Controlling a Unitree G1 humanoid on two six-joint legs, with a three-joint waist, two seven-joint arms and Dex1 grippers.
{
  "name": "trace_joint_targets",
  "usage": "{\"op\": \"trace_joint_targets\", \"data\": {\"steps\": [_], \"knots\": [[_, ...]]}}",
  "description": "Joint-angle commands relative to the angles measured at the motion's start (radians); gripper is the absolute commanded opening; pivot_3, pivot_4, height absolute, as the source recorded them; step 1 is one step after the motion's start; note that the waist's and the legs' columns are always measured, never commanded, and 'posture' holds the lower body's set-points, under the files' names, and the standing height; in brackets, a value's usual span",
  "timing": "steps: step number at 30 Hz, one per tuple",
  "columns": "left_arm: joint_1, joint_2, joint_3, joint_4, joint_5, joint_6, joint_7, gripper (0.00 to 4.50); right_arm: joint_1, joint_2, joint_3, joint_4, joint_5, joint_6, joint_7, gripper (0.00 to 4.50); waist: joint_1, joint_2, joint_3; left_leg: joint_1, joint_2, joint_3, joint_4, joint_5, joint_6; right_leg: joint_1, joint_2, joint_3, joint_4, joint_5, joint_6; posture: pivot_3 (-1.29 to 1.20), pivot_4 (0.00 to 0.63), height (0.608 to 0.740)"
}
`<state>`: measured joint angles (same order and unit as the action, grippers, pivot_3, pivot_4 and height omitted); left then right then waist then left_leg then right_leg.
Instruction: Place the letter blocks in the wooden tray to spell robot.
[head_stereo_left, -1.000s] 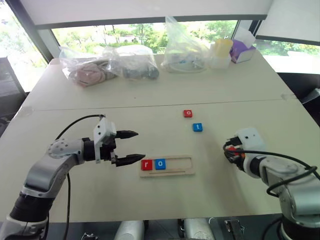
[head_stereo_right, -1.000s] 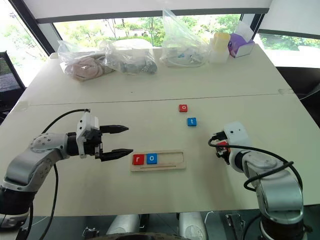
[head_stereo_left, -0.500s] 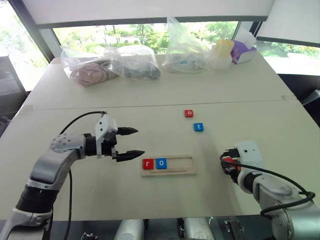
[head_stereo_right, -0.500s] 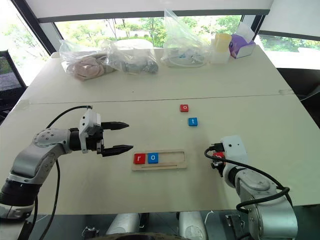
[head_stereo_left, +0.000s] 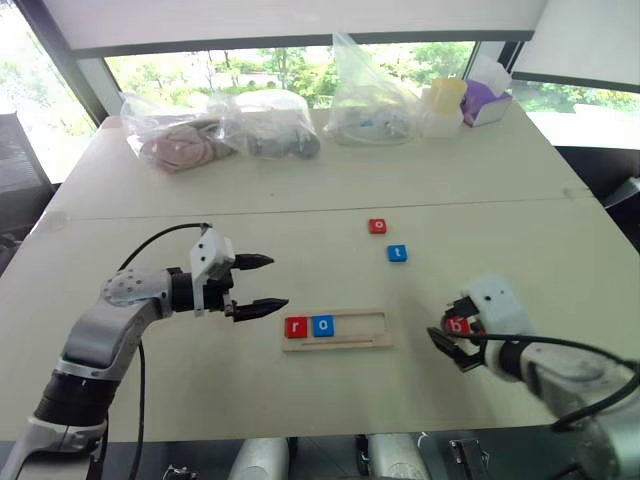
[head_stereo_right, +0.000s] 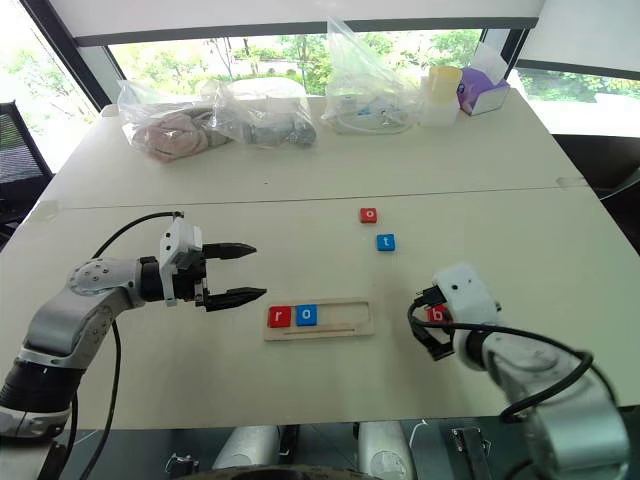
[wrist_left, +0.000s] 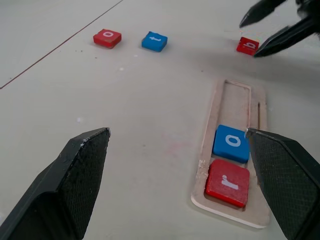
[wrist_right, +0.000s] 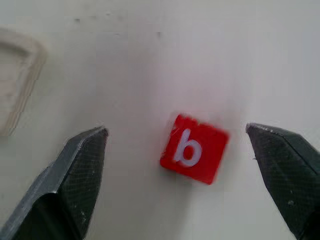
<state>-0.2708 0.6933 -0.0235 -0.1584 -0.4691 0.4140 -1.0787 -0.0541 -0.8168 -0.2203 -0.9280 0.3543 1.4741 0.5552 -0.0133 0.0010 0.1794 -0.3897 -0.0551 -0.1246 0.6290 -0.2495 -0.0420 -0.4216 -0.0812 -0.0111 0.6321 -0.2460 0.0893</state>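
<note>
Red and marked with a white b, the third letter block (wrist_right: 194, 149) lies flat on the table (head_stereo_left: 300, 180), apart from the wooden tray (head_stereo_left: 335, 329) and off its empty end. The right gripper (head_stereo_left: 452, 340) hangs just over it with its jaws spread wide and the block between them, not gripped; in the right wrist view the block sits loose in the gap, touching neither finger.

The tray holds two tiles so far, the red r (head_stereo_left: 296, 327) at its left end and the blue o (head_stereo_left: 322, 325) just beside it, which leaves three places bare. The red o (head_stereo_left: 377, 226) and the blue t (head_stereo_left: 397, 253) lie close together on the table beyond the tray, well apart from it.

The left gripper (head_stereo_left: 258, 286) hovers near the tray's filled end, also spread and empty.

The step in hand looks to be the b, which belongs in the third place beside the blue o. The block seems turned slightly askew to the fingers, so the next move probably calls for squaring the jaws to its sides, closing on it, carrying it to the tray and setting it flat inside the rim without nudging the o.
</note>
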Motion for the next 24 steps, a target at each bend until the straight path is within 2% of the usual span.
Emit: {"op": "trace_joint_targets", "data": {"steps": [1,3,6,11,16,24], "knots": [[-0.021,-0.009,0.011,0.008,0.009,-0.034,0.0,4.5,-0.003,-0.188,-0.037,0.141,0.06,-0.32,0.287,4.41,0.002,-0.005,0.003,0.0,0.0,0.0,0.0,0.0,0.0,0.001,0.0,0.0,0.0,0.0,0.0,0.0,0.15,0.74],[-0.027,-0.016,0.012,0.015,0.013,-0.038,0.004,4.5,0.013,-0.268,-0.012,0.273,0.001,-0.578,0.391,4.41,0.003,-0.009,0.005,0.001,0.001,0.0,0.0,0.0,0.0,0.002,0.001,-0.001,0.0,0.0,0.0,0.0,0.15,0.74],[-0.024,-0.024,0.012,0.007,0.018,-0.039,0.011,4.5,0.006,-0.358,0.095,0.51,-0.143,-0.968,0.498,4.41,0.002,-0.01,0.006,0.0,0.001,0.001,0.0,0.0,0.0,0.002,-0.001,0.0,-0.001,0.002,0.003,0.0,0.15,0.74],[-0.007,-0.025,0.023,-0.011,0.024,-0.041,0.026,4.5,-0.094,-0.36,0.244,0.787,-0.203,-1.24,0.662,4.41,0.0,-0.013,0.008,0.0,0.0,0.006,0.002,0.0,0.0,0.001,-0.002,0.004,-0.002,0.006,0.002,0.0,0.15,0.74],[0.018,-0.008,0.046,-0.036,0.016,-0.035,0.04,4.5,-0.134,-0.341,0.292,0.901,-0.216,-1.299,0.724,4.41,0.001,-0.012,0.008,0.0,0.001,0.006,0.001,0.0,0.0,0.0,-0.002,0.005,-0.002,0.007,0.002,0.0,0.15,0.74],[0.044,0.006,0.061,-0.06,0.011,-0.029,0.053,4.5,-0.117,-0.293,0.278,0.881,-0.177,-1.231,0.732,4.41,0.004,-0.012,0.008,0.0,0.001,0.006,0.002,0.0,0.0,0.0,-0.002,0.006,-0.002,0.007,0.001,0.0,0.15,0.74]]}}
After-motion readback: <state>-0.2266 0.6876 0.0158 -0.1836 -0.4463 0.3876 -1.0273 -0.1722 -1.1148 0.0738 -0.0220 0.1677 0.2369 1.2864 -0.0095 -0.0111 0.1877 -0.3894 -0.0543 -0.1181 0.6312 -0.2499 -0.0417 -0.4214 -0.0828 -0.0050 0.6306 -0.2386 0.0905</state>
